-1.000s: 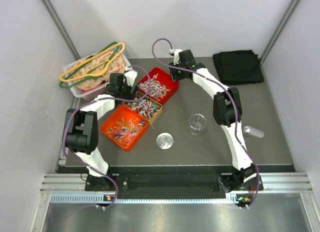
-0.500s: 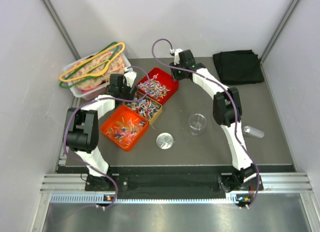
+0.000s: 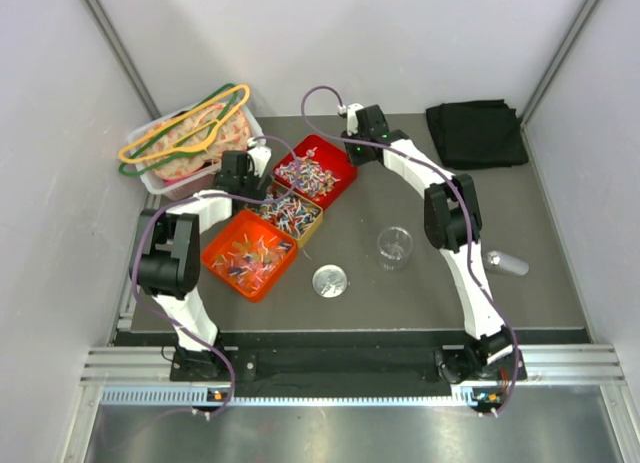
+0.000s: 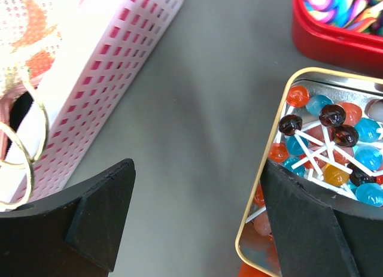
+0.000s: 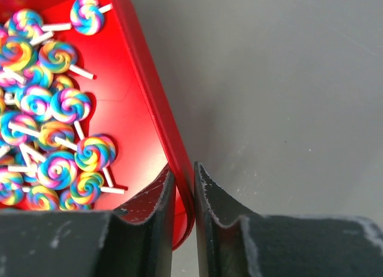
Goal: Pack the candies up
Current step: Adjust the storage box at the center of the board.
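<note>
Candies fill the red tray, rim pinched by the right gripper; left gripper gapes beside gold tin.

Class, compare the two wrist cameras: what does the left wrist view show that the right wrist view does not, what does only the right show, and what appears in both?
Only the left wrist view: a pink basket, a gold-rimmed tin of round lollipops, and the left gripper, open above the table between them.
Only the right wrist view: the right gripper closed on the rim of the red tray, one finger inside the tray and one outside.
Both: the red tray of swirl lollipops, of which the left view shows only a corner, and the grey table.
</note>
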You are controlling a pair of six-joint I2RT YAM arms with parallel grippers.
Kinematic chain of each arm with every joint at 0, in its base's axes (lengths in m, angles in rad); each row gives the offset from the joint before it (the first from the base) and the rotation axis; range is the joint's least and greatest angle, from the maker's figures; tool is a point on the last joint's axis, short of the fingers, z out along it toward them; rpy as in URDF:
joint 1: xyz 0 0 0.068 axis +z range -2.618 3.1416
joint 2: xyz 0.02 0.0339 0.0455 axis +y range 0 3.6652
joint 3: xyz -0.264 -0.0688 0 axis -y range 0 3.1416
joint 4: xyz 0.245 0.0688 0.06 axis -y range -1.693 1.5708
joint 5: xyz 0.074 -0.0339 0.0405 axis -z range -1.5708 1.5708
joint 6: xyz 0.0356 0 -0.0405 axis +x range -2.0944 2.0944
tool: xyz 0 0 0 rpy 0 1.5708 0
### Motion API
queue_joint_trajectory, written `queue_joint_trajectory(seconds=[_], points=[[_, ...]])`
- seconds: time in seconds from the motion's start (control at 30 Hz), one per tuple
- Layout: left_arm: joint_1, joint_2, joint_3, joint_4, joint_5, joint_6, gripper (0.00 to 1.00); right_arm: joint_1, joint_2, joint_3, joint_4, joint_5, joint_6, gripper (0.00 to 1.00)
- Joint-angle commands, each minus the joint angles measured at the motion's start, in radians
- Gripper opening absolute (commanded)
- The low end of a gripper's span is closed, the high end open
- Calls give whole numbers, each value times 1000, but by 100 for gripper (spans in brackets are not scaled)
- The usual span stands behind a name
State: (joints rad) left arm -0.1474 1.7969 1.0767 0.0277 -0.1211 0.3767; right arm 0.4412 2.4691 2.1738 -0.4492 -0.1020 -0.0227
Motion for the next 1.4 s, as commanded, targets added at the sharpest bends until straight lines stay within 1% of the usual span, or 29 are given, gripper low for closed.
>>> queue_joint_trajectory(seconds=[0.0,0.37,0.4,0.7,0.77,0.8,0.83,0.87,0.9,1.0,1.17,1.2,1.27,1.3,1.37], points=[[15,16,-1,61,-75,13,89,2,-93,-72,35,85,-31,13],[46,47,8,54,-153,25,89,-84,-190,-183,43,99,-28,11],[49,51,8,55,-161,25,89,-90,-196,-190,44,123,-32,11],[71,53,20,55,-151,42,89,-133,-248,-256,64,148,-45,11],[72,36,16,60,-103,47,89,-137,-256,-258,64,139,-52,15],[71,16,15,57,-85,45,90,-137,-259,-258,63,131,-56,21],[72,7,19,52,-62,39,91,-137,-262,-258,63,125,-57,33],[71,-2,22,46,-17,33,91,-137,-268,-256,63,119,-60,36],[71,-20,28,43,1,27,92,-137,-269,-252,61,108,-60,43],[66,-48,57,8,80,-5,93,-137,-271,-233,44,107,-59,50],[60,-91,71,-2,117,-32,95,-137,-280,-223,35,82,-52,53],[60,-102,72,-6,158,-41,95,-137,-280,-221,35,81,-52,53],[58,-113,83,-23,196,-42,95,-139,-285,-218,35,79,-49,53],[58,-122,86,-64,242,-42,95,-137,-286,-218,30,79,-49,54],[58,-136,85,-87,287,-22,95,-137,-292,-213,26,78,-48,54]])
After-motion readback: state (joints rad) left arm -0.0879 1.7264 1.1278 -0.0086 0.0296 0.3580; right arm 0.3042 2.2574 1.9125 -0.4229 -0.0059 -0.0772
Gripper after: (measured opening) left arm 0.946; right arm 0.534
